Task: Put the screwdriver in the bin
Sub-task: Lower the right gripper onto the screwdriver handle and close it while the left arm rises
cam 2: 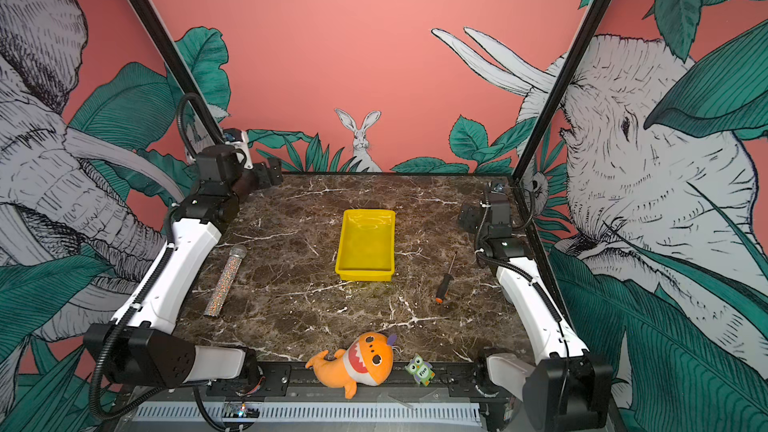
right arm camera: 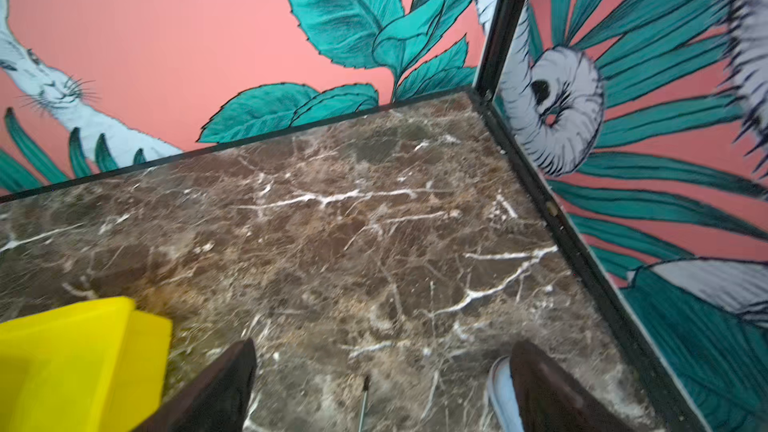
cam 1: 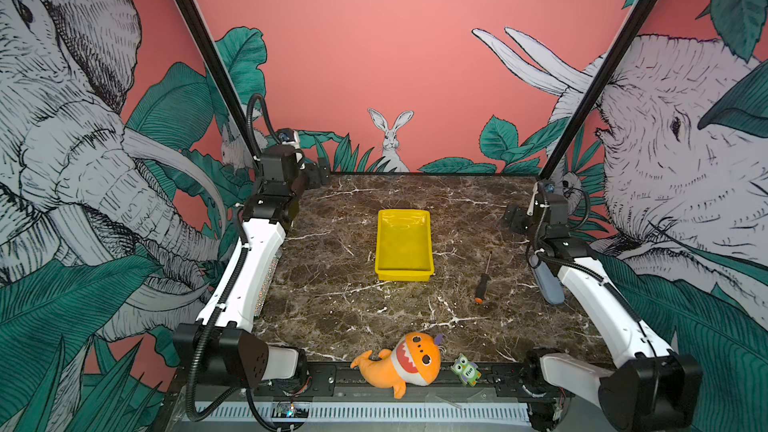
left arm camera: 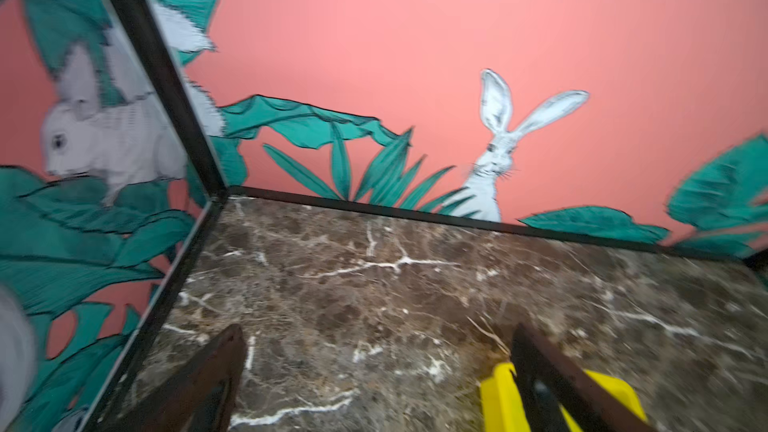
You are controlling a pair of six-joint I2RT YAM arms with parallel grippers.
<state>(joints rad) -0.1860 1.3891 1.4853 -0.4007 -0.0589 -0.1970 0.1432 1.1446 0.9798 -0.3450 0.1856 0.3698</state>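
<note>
Status: screwdriver (cam 1: 483, 280) lies flat on the desk (cam 1: 332, 305), on the right half between the bin (cam 1: 404, 274) and the right arm (cam 1: 582, 280). Orange cap points to the near edge, tip to the far edge. It is near the bin's near-right corner, not touching it. Bin sits mid-desk, empty.

Right jaws are apart and hold nothing. They are held high toward the right edge, beyond the tip. Left jaws are also apart and empty, moving at the far-left corner.

Risks as I see them:
- The right wrist view shows only the shaft tip (right arm camera: 365, 398), with the handle out of frame. Closing there means pinching a thin round shaft flat on marble, which likely slips or scrapes the desk. Go for the handle.
- The handle is round, so a one-sided touch probably rolls it away toward the bin.
- A blue-grey oblong item (cam 1: 548, 284) lies just under the right arm at the right edge. A low sweep toward the handle could knock it.
- An end grasp lets the tool swing in transit.
- The bin is shallow and looks light. A low approach may shove it, and a high release may leave the tool bouncing out or lying across the rim.
- The plush shark (cam 1: 409, 361) at the near edge is well clear.
</note>
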